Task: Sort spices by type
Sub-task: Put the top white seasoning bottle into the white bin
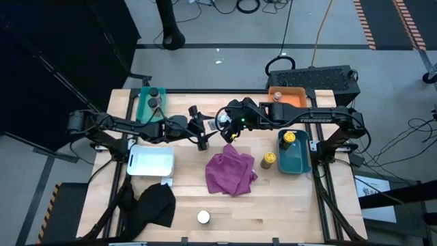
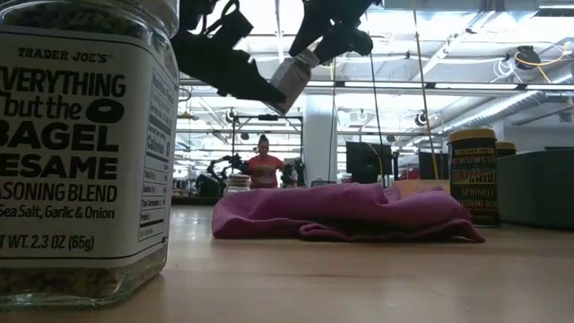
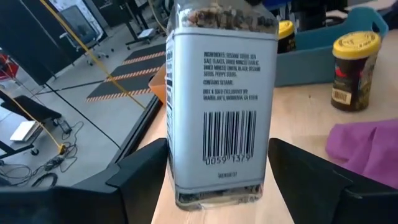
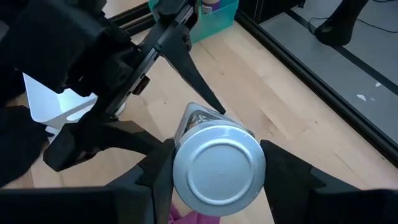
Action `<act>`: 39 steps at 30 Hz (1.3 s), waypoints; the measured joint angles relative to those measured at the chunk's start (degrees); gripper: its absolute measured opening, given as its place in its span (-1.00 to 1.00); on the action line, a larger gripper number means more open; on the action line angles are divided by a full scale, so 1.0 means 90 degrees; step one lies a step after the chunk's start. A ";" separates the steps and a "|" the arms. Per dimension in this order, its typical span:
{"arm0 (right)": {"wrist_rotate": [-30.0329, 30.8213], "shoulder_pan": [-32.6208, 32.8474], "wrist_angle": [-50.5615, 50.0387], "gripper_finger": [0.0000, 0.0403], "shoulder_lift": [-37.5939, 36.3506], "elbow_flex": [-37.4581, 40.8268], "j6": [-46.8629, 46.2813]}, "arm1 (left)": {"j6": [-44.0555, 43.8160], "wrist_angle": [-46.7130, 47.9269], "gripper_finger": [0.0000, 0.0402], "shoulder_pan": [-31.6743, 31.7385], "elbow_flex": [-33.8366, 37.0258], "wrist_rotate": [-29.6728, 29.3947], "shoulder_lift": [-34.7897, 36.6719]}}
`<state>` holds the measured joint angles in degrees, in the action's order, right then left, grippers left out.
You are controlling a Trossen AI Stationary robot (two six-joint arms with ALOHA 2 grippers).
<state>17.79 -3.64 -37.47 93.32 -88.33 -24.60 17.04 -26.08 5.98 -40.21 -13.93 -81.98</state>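
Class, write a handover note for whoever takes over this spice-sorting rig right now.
Right gripper: shut on the bagel seasoning jar by its lid, mid-air near the cloth.
Left gripper: at that jar's body; grip unclear.
Done: two jars in green tray, single jar in orange tray, yellow-lid jar in blue tray.
Left: held jar, second yellow-lid jar beside blue tray, white-lid jar at table's front.

Held spice jar [image 4: 214, 169]: clear glass w/ smooth matt metal lid, white paper label. Counter [image 1: 287, 205]: pale wood, smooth, visible grain. Magenta cloth [image 1: 231, 172]: soft, crumpled, matt. Trays [image 1: 151, 162]: smooth plastic. Hands [image 4: 211, 186]: matt black plastic.
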 joint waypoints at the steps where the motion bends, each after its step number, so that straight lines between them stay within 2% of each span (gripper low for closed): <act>1: 0.0002 0.0000 0.0004 -0.14 0.0000 0.0000 0.0000 | 0.0000 -0.0063 0.40 0.0000 0.0000 0.0000 -0.0009; 4: -0.0004 0.0000 0.0002 -0.14 0.0000 0.0000 0.0012 | 0.0000 -0.0067 0.33 0.0000 0.0000 0.0004 -0.0014; 9: 0.0017 -0.0004 0.0029 -0.14 0.0000 0.0000 0.0013 | -0.0007 -0.0067 0.03 0.0001 0.0000 -0.0047 -0.0014; 16: 0.0025 0.0007 0.0036 0.18 -0.0002 0.0000 0.0269 | -0.0181 0.0022 0.03 -0.0003 0.0000 -0.0061 -0.0024; 19: 0.0085 0.0026 0.0062 0.22 -0.0109 0.0002 0.0478 | -0.0399 -0.0065 0.03 0.0017 0.0000 0.0056 -0.0026; 22: 0.0548 0.0142 0.0241 0.23 -0.0397 0.0002 0.0860 | -0.0535 -0.0273 0.03 0.0017 0.0027 0.0084 -0.0026; 25: 0.1049 0.0377 0.0235 0.24 -0.0717 0.0000 0.1392 | -0.0649 -0.1223 0.03 0.0006 0.0344 0.0602 0.0044; 29: 0.1205 0.0778 0.0363 0.24 -0.1108 0.0201 0.1852 | -0.0839 -0.3030 0.03 -0.0001 0.1056 0.2260 0.0164; 31: 0.1114 0.1002 0.0714 0.24 -0.1321 0.0549 0.2155 | -0.0974 -0.3771 0.03 -0.0021 0.1259 0.2805 0.0163; 34: 0.0536 0.1283 0.1827 0.24 -0.1552 0.1389 0.2790 | -0.1030 -0.4253 0.03 -0.0015 0.1454 0.3067 0.0175; 39: 0.0491 0.1569 0.4098 0.25 -0.1586 0.2697 0.3596 | -0.1029 -0.4221 0.03 -0.0015 0.1464 0.3190 0.0171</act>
<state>22.20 10.48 -0.59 79.05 -64.06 7.76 7.78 -64.07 5.85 -27.03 14.78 -80.44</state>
